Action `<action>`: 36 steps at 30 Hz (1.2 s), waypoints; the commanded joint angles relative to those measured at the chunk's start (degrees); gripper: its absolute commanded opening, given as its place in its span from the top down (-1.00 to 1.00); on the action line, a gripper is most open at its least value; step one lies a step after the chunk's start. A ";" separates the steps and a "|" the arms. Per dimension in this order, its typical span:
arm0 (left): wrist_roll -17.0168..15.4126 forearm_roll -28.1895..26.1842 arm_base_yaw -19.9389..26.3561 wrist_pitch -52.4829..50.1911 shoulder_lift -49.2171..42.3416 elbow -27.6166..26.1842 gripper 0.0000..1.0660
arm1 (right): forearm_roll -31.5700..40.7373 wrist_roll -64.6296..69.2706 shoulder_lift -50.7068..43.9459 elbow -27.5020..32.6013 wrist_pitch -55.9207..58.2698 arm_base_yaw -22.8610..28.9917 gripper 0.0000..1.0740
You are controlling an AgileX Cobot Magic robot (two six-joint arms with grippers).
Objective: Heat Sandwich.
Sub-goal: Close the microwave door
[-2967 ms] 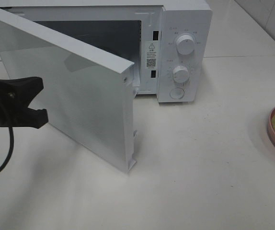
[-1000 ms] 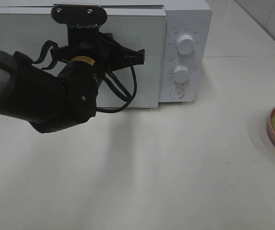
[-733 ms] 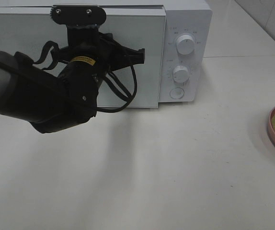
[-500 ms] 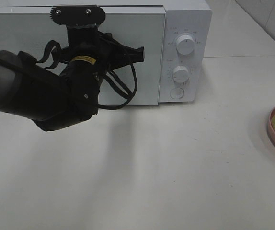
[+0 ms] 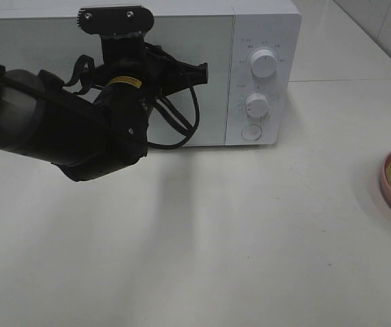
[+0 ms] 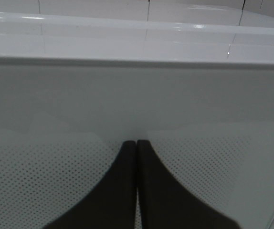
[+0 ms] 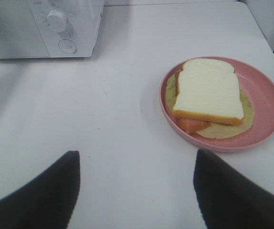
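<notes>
1. Microwave door (image 5: 202,75): three seconds back it stood swung wide on its left hinge, cavity exposed. Now it sits flush with the microwave (image 5: 263,27) front, and was still slightly ajar within the last second.

2. Left hand (image 6: 136,149): fingers pressed together, nothing between them, tips against the perforated door window. From above, the left arm (image 5: 66,129) lies across the door face; over the last second it has shifted only slightly. Reads as the hand having pushed the door shut.

3. Right hand (image 7: 136,186): fingers spread wide, holding nothing, hovering above the table (image 5: 250,238) short of the plate.

4. Sandwich (image 7: 208,90): lies on the pink plate (image 7: 266,90) at the right edge of the table, well apart from the microwave. White slice on top, orange layer and pale green filling showing beneath. It has not moved in any of the frames.

5. Judgement: the door is closed with the sandwich still outside. Heating cannot start in this state; the cavity would need reopening and the plate carrying across, or this closing is a test of the door. Upper dial (image 5: 263,63) and lower dial (image 5: 257,105) appear untouched.
</notes>
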 commanded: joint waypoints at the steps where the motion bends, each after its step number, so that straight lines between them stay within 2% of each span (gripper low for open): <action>1: 0.23 -1.15 1.72 -1.83 -0.11 -1.43 1.00 | -0.34 0.52 -1.49 0.17 -0.29 -0.29 -0.23; 5: 0.80 -2.41 1.49 -0.80 -1.03 -1.43 1.00 | -0.34 0.52 -1.49 0.17 -0.29 -0.29 -0.23; 10: 1.09 -3.72 1.49 7.79 -4.13 -1.43 1.00 | -0.34 0.52 -1.49 0.17 -0.29 -0.29 -0.23; 11: 1.89 -3.84 1.49 12.20 -5.67 -1.43 1.00 | -0.29 0.52 -1.49 0.17 -0.29 -0.29 -0.23; 13: 2.58 -3.84 1.49 13.81 -6.36 -1.43 1.00 | -0.29 0.52 -1.49 0.17 -0.29 -0.29 -0.23; 15: 5.21 -3.67 1.49 19.25 -8.19 -1.43 1.00 | -0.29 0.52 -1.49 0.17 -0.29 -0.29 -0.23; 19: 7.85 -3.21 1.49 26.18 -10.26 -1.43 1.00 | -0.29 0.52 -1.49 0.17 -0.29 -0.29 -0.23; 20: 10.14 -2.69 1.49 31.63 -11.80 -1.43 1.00 | -0.29 0.52 -1.49 0.17 -0.29 -0.29 -0.23; 22: 12.09 -1.03 1.49 38.04 -13.46 -1.43 1.00 | -0.29 0.52 -1.49 0.17 -0.29 -0.29 -0.23; 23: 12.09 -1.03 1.49 38.04 -13.46 -1.43 1.00 | -0.29 0.52 -1.49 0.17 -0.29 -0.29 -0.23; 25: 13.58 2.29 1.49 48.24 -15.41 -1.43 1.00 | -0.29 0.52 -1.49 0.17 -0.29 -0.29 -0.23; 28: 13.52 4.41 1.49 53.74 -16.56 -1.43 1.00 | -0.29 0.52 -1.49 0.17 -0.29 -0.29 -0.23; 31: 13.52 10.31 1.49 65.43 -19.54 -1.43 1.00 | -0.29 0.52 -1.49 0.17 -0.29 -0.29 -0.23; 32: 13.52 10.31 1.49 65.43 -19.54 -1.43 1.00 | -0.29 0.52 -1.49 0.17 -0.29 -0.29 -0.23; 33: 13.52 13.87 1.49 70.93 -21.54 -1.43 1.00 | -0.29 0.52 -1.49 0.17 -0.29 -0.29 -0.23; 36: 12.95 16.39 1.72 75.92 -23.32 -1.43 1.00 | -0.29 0.52 -1.49 0.17 -0.29 -0.29 -0.23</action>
